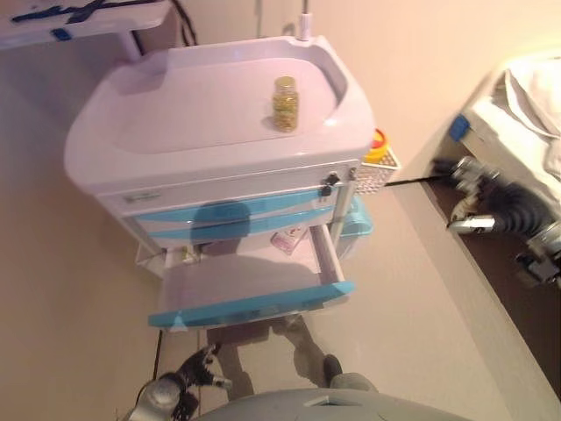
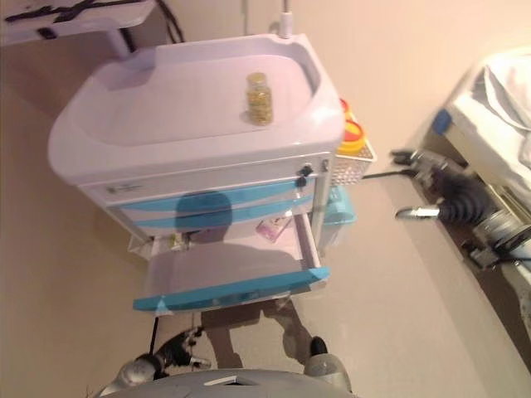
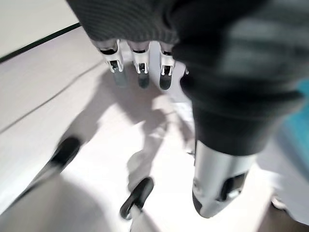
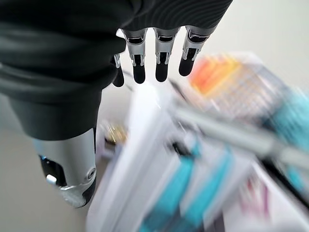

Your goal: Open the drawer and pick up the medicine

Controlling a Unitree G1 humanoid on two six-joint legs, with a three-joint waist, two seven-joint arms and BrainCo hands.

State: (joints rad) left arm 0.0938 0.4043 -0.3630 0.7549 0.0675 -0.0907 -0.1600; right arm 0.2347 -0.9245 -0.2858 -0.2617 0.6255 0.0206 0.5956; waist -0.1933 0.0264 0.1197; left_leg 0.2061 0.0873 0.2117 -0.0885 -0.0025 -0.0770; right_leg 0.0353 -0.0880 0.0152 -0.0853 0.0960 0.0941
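A white medical cart (image 1: 131, 132) with blue drawer fronts fills the centre of the head views, and its lower drawer (image 1: 254, 303) already stands pulled out toward the bottom of the frame, so the opening step looks finished and the pick-up is the step in hand. Inside the open drawer, near its upper right corner and close under the cart body, lies a small pale pink packet (image 1: 287, 239) that is probably the medicine, though it is too small here to be sure. A bottle of yellowish pills (image 1: 285, 103) also stands upright on the cart's top tray, well apart from the drawer. Neither hand holds anything. The right hand (image 1: 478, 206) hangs out at the right edge of the frame, away from the cart and beside a wire basket (image 1: 379, 171) hooked to the cart's side; its own wrist view shows its fingers (image 4: 161, 67) straight and relaxed with the thumb apart, and the cart past them. The left hand (image 1: 203, 368) sits low at the bottom left of the frame, below the drawer front, and its wrist view likewise shows straight, loose fingers (image 3: 140, 72) over bare floor. The next move, as I judge it, calls for one hand to travel over the drawer's rim, come down on the packet near the back corner, and pinch it without striking the closed drawer above.
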